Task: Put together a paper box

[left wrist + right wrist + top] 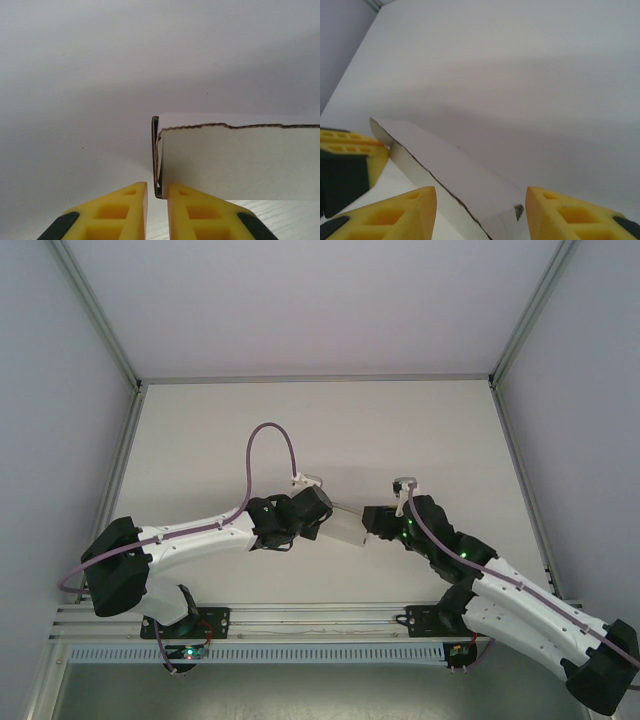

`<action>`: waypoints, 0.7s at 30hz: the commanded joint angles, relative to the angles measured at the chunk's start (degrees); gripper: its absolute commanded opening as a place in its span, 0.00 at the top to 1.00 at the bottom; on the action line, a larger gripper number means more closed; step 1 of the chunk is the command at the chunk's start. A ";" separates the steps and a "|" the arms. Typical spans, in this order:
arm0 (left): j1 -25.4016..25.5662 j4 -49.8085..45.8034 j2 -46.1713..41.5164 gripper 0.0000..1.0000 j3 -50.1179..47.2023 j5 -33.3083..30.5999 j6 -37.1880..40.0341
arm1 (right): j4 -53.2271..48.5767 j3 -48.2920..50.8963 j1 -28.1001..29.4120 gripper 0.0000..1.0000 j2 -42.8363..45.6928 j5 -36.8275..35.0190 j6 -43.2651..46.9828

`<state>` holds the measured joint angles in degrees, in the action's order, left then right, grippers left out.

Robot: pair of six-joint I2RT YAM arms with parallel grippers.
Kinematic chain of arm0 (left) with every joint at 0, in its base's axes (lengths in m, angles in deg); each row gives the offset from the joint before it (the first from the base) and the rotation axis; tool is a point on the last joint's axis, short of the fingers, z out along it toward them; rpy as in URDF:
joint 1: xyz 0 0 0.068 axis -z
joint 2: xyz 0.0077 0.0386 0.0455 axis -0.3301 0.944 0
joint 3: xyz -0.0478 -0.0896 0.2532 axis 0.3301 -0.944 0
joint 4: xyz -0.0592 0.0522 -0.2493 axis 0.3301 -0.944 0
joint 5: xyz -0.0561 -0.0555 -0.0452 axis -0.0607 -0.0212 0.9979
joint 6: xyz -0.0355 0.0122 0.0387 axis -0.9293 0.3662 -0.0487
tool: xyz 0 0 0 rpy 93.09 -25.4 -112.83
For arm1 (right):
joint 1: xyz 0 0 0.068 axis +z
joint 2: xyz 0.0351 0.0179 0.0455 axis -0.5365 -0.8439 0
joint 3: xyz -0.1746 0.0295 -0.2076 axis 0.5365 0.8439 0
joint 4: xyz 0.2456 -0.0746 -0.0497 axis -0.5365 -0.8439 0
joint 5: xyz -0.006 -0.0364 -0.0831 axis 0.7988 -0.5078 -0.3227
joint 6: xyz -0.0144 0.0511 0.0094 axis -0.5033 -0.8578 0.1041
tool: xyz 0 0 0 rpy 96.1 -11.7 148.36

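Observation:
The paper box (345, 528) is a small white paperboard box held just above the table between my two grippers. My left gripper (320, 516) is at its left end. In the left wrist view, the box's upright end wall (157, 160) reaches down between the yellow fingertips (131, 200), with a thin gap on each side; the left gripper (157, 192) is only slightly open. My right gripper (376, 521) is at the right end. It (481, 194) stands half open, with the box's long wall (455, 170) and a corner lying between the fingers, touching neither.
The white tabletop (300, 430) lies all round, with grey walls (60, 390) to the left, right and back. A metal rail (320, 622) with the arm bases runs along the near edge. The left gripper's yellow finger (350, 150) shows at the left of the right wrist view.

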<state>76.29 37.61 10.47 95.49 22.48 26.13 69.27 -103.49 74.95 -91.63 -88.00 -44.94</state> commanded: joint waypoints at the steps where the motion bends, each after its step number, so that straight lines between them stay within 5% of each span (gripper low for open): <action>1: 0.39 0.46 -0.38 0.78 -0.27 -0.40 -0.92 | -3.81 2.48 0.03 0.50 0.77 3.45 1.82; 5: 0.32 0.90 -0.26 0.65 -0.06 0.03 -1.01 | -6.31 1.26 1.41 0.52 -0.43 1.33 3.45; 8: 0.31 1.28 -0.22 0.65 -0.04 0.34 -0.58 | -8.01 -0.45 2.12 0.61 -2.76 -2.29 3.85; 18: 0.33 1.08 -0.42 0.66 -0.04 0.43 0.42 | -13.42 -8.51 2.50 0.55 -6.18 -5.91 7.12; 21: 0.38 1.10 -0.36 0.65 -0.02 0.52 0.62 | -14.24 -10.11 2.41 0.66 -7.10 -4.62 8.09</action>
<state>76.29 37.61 10.47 95.49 23.55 25.83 57.80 -111.38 76.61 -98.07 -91.83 -39.04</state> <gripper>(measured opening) 0.345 0.358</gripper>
